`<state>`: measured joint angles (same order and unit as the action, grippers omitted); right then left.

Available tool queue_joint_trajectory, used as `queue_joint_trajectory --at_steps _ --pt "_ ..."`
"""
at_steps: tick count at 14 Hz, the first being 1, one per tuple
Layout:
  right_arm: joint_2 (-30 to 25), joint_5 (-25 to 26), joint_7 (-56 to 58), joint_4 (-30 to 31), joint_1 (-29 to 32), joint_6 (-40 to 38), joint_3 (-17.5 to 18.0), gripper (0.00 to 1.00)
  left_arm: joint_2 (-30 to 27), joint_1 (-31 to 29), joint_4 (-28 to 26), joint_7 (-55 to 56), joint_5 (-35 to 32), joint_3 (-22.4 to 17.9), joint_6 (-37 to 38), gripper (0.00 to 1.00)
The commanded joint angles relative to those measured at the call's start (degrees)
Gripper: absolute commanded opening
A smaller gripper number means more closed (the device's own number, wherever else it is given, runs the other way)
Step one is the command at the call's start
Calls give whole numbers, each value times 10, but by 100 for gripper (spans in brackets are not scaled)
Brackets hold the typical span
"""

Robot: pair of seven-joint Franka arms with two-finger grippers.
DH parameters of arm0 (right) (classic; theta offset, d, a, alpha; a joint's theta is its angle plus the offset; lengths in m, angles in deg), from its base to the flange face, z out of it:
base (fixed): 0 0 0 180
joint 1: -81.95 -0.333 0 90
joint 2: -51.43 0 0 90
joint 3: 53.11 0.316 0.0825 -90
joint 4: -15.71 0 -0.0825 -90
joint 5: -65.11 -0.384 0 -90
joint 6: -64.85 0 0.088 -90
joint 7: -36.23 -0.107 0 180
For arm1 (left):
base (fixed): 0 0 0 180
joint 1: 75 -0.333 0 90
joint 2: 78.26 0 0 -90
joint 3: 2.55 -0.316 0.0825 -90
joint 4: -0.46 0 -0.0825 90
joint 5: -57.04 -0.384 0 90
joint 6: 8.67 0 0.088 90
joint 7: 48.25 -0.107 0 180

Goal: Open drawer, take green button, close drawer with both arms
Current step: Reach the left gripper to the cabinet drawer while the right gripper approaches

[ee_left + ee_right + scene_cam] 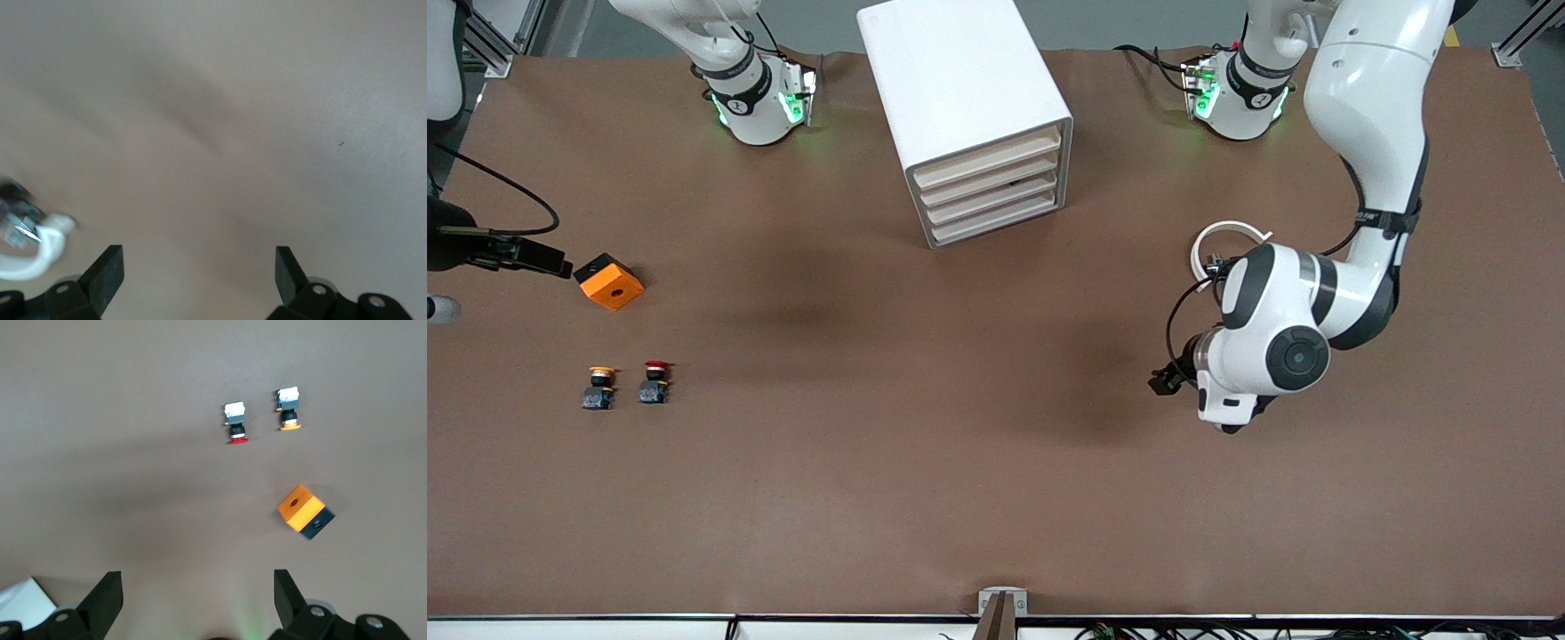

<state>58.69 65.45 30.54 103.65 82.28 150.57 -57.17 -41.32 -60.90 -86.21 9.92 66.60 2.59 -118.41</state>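
Drawer [996, 191] fronts all shut, contents hidden; left gripper [199, 280] and right gripper [197, 600] spread wide, empty, over brown table [925, 444]

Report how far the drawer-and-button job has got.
Nothing looks done: all four cream-fronted drawers in the white boxy cabinet are shut, and no green-capped button is visible. Nothing is in hand: the left gripper is open over bare brown table, and the right gripper is open and empty. Opening, taking and closing remain.
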Motion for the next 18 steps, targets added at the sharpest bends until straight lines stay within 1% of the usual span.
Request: queue_joint_trajectory --at_steps 1,2,4,5,6,8,10,13,16,18 --pt "-6 -2 -115 -6 -49 -11 2 100 34 -4 34 66 56 12 12 100" --pt "-6 -3 -159 -6 -63 -11 2 100 38 -1 33 89 81 12 13 100" --pt "-6 -3 -263 -6 -111 -10 2 100 53 3 33 139 131 12 16 100" --pt "-5 -3 -300 -5 -131 -10 3 100 60 3 33 157 150 12 29 100" --pt "-4 -10 -333 -4 -152 -9 3 100 67 3 34 177 177 12 57 100" --pt "-2 -46 -395 -4 -176 1 2 100 76 4 34 230 226 12 103 100" --pt "1 -55 -464 -4 -205 34 2 100 86 6 34 311 239 23 147 100" --pt "14 -55 -531 -4 -243 56 2 100 105 6 34 434 272 36 219 100" --pt "22 -55 -577 -4 -264 73 2 100 122 7 34 519 325 37 243 100" --pt "34 -51 -611 -5 -279 76 2 100 137 8 34 549 359 36 250 100"
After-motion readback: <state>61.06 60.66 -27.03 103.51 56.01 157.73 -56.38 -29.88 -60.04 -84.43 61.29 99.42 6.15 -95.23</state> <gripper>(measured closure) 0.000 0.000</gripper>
